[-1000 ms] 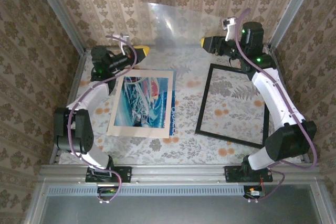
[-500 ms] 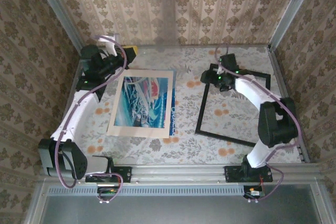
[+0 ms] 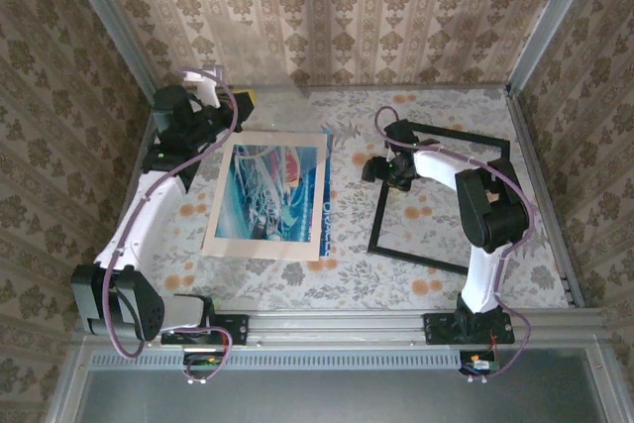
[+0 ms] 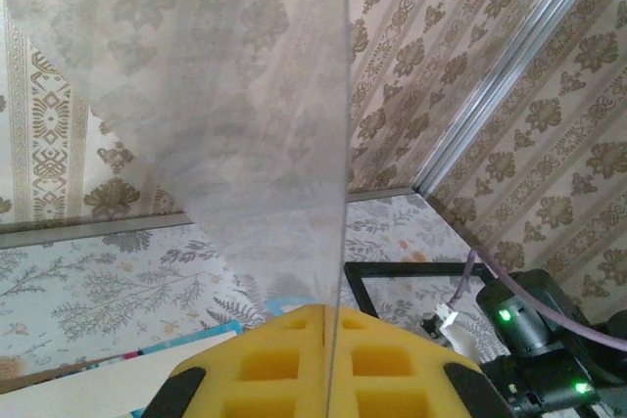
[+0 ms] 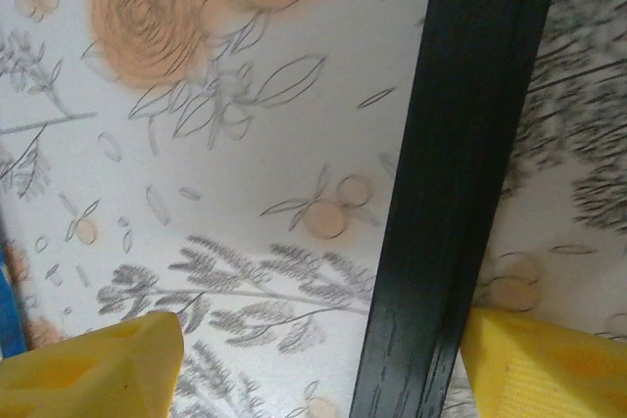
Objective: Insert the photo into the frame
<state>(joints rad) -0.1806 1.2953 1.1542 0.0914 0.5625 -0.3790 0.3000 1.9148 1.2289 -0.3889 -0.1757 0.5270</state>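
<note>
The photo [image 3: 267,195] lies face up on the left half of the flowered tablecloth. The black frame [image 3: 441,195] lies flat on the right half. In the top view my right gripper [image 3: 376,167] is down at the frame's left bar. Seen from the right wrist, that gripper [image 5: 318,345] is open, with the frame's bar [image 5: 470,124] running between the yellow fingertips, close to the right one. My left gripper [image 3: 245,98] is raised behind the photo. Its yellow fingers [image 4: 265,364] are shut on the edge of a clear sheet [image 4: 216,95] that stands up from the left gripper [image 4: 328,340].
A blue strip [image 3: 325,203] shows under the photo's right edge. Patterned walls close in the table on three sides, and a metal rail [image 3: 337,324] runs along the near edge. The right arm [image 4: 529,325] shows beside the frame's corner [image 4: 392,271] in the left wrist view.
The right gripper has come down to the frame's left bar. The left arm stays raised and still holds the sheet.
</note>
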